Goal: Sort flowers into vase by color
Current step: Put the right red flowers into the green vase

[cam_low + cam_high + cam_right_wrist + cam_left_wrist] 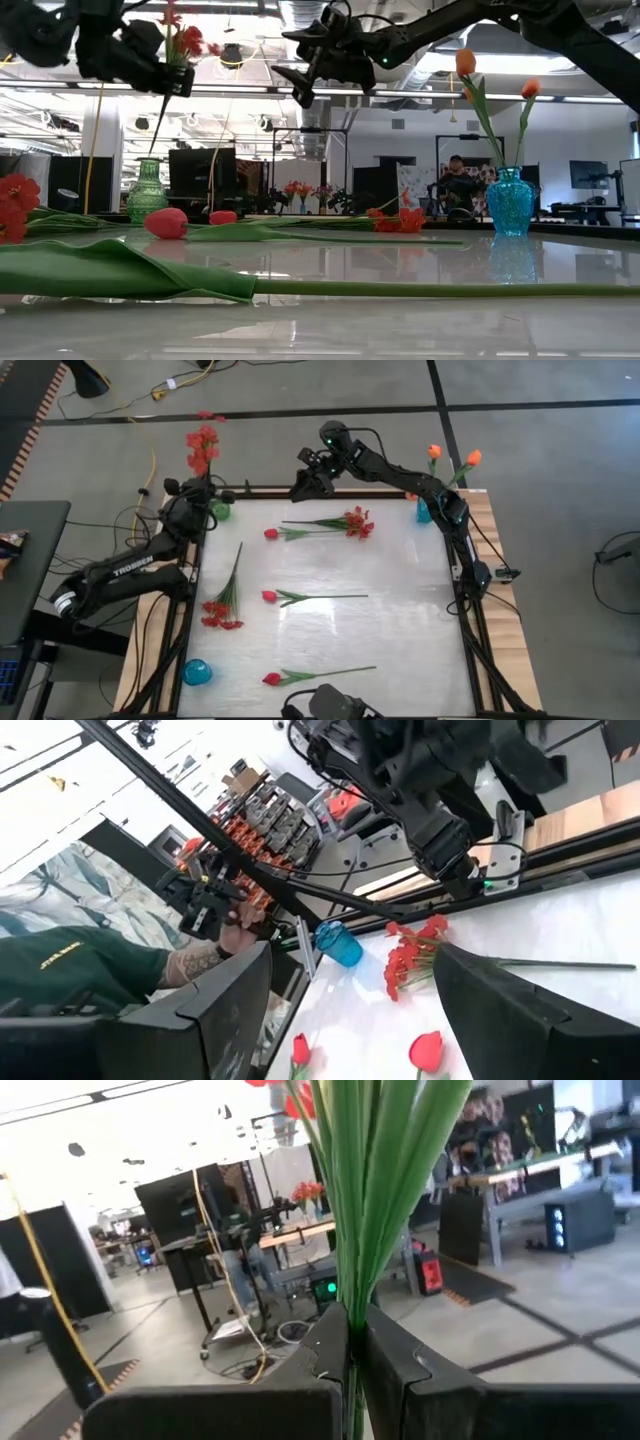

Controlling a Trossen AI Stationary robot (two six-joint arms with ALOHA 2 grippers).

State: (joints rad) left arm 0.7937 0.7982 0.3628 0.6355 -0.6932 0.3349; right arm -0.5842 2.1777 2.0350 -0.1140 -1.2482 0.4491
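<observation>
My left gripper (203, 488) (168, 78) is at the table's far left corner, shut on a red many-bloom spray (203, 448) (180, 40). The spray's stems reach down toward the green vase (220, 511) (147, 192). My right gripper (300, 485) (300, 82) hangs open and high over the far edge, holding nothing. A blue vase (424, 512) (510, 202) at the far right holds three orange tulips (435, 452) (466, 62). On the table lie two red sprays (356, 522) (222, 612) and three pinkish-red tulips (270, 533) (268, 596) (272, 679). My left gripper pinches the spray's bundle of green stems (350, 1315) between its two fingers (400, 1365), below the blooms. The fingers come at it roughly level and lie across the stems. The spray is lifted clear, blooms up and tilted toward the far side, its stem end (153, 140) hanging over the green vase.
A second blue vase (197, 672) (337, 942) stands at the near left corner. Black frame rails (462, 575) edge the table. In the right wrist view, a person's hand (215, 935) and green sleeve show beyond the table. Bare tabletop lies at the near right.
</observation>
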